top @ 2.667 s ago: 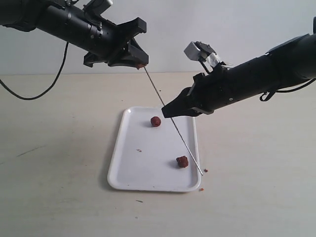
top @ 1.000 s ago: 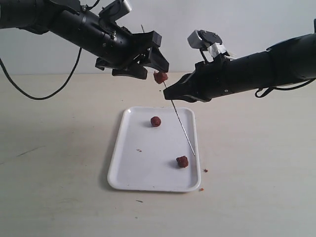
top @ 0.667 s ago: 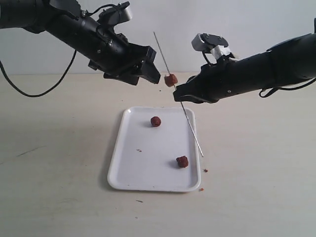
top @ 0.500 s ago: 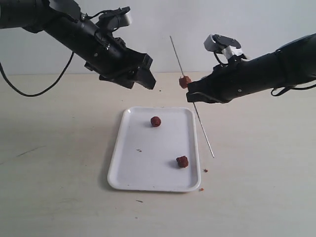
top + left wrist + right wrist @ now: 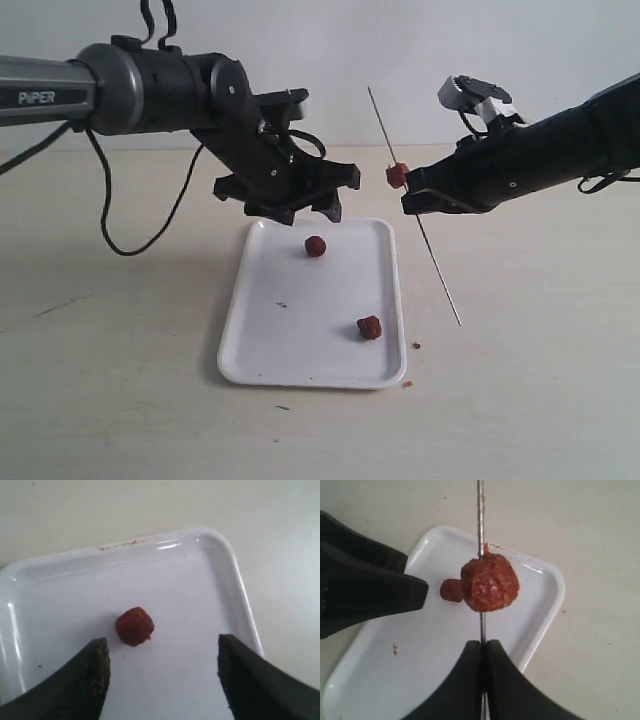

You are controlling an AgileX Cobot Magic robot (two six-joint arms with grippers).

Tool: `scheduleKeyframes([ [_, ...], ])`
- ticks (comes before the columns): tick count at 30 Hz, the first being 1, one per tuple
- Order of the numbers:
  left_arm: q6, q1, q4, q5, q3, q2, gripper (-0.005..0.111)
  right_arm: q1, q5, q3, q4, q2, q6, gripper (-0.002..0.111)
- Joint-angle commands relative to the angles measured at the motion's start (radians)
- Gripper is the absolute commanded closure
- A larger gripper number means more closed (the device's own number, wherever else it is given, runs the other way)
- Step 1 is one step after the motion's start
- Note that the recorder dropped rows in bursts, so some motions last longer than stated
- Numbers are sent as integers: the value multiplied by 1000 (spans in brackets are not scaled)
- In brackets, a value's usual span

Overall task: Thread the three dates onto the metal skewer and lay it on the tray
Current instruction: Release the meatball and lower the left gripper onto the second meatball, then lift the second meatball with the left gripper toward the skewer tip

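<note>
One date (image 5: 397, 175) was threaded on the metal skewer (image 5: 441, 283), clamped in the right tool (image 5: 409, 203), raised right of the tray (image 5: 290, 345). Left tool (image 5: 293, 208) was held wide over the far date (image 5: 316, 245); lowering and closing judged next.

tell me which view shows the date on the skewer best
The right wrist view: the skewered date fills the middle, close up, with the metal skewer through it just beyond the right gripper. The exterior view shows it only as a small lump. The left wrist view misses it.
</note>
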Motion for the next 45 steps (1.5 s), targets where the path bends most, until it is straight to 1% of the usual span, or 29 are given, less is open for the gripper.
scheduleKeyframes([
  [1,-136,-2,1,1,-65,80,45,-3,-19,-11,-8,-5,-4,108],
  [6,-226,-2,10,-17,-130,151,45,-3,-20,-11,-17,-5,-2,108],
  [9,-271,-2,10,-19,-140,169,45,-3,-24,-11,-17,-5,-2,108],
  [20,-276,-2,18,5,-140,177,45,-3,-24,-11,-12,-5,-2,108],
  [22,-276,-2,22,21,-140,177,50,-3,-24,-11,-12,-5,-2,108],
  [25,-276,-2,33,34,-140,177,60,-3,-24,-11,-12,-5,-4,108],
  [26,-276,-2,33,34,-140,177,61,-3,-24,-11,-12,-5,-4,108],
  [40,-283,1,48,77,-140,190,63,-3,-20,-11,-10,-5,-4,108],
  [42,-283,1,48,77,-140,190,67,-3,-20,-11,-10,-5,-4,108],
  [45,-283,1,48,77,-140,190,77,-3,-20,-11,-10,-5,-4,108],
])
